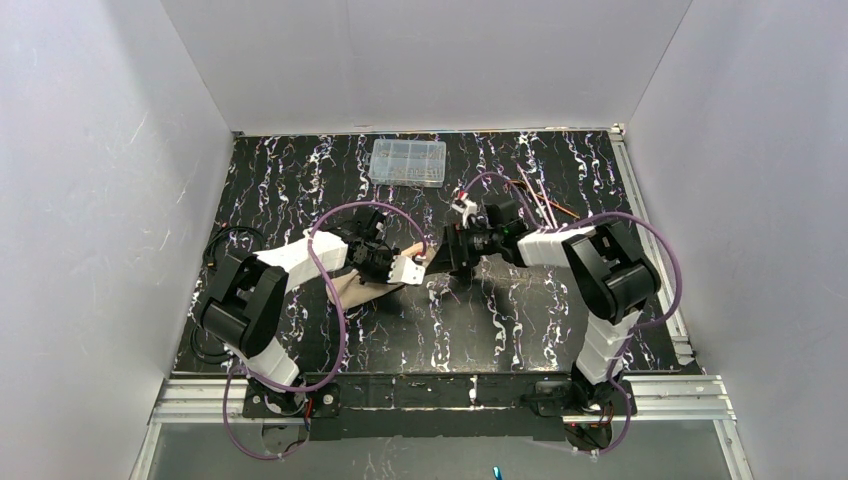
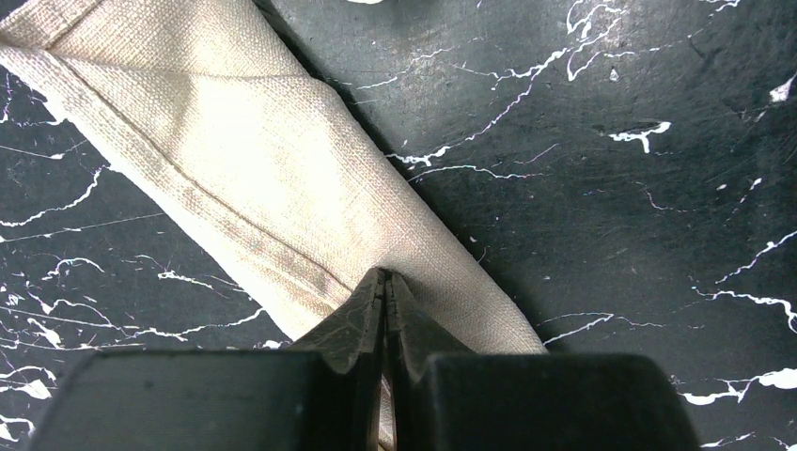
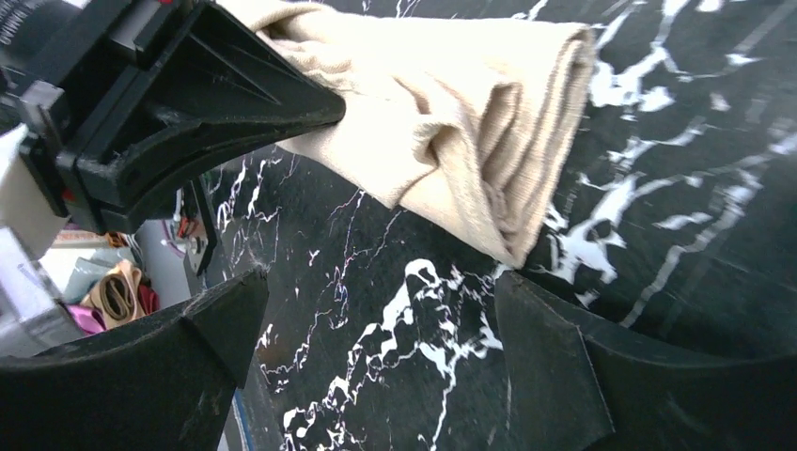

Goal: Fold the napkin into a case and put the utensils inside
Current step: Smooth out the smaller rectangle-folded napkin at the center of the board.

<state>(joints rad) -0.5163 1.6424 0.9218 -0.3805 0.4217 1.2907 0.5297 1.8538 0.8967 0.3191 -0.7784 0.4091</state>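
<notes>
Left pincer [image 2: 383, 277] is pressed together, clamped on the napkin [image 2: 254, 160]. It's a narrow folded band, its long axis diagonal over the tabletop [image 2: 611, 235], folded end pointing at the right pincer [image 3: 376, 287], jaws wide apart nearby.

Quick headcount: one napkin [image 2: 244, 169], just a single beige cloth. One clear plastic compartment box [image 1: 408, 162]. Two robot arms, left arm [image 1: 290, 265] and right arm [image 1: 590, 255], with one gripper each: left gripper [image 2: 383, 282], right gripper [image 3: 376, 310]. The copper utensils [image 1: 545, 203] are too thin and small here to count properly.
</notes>
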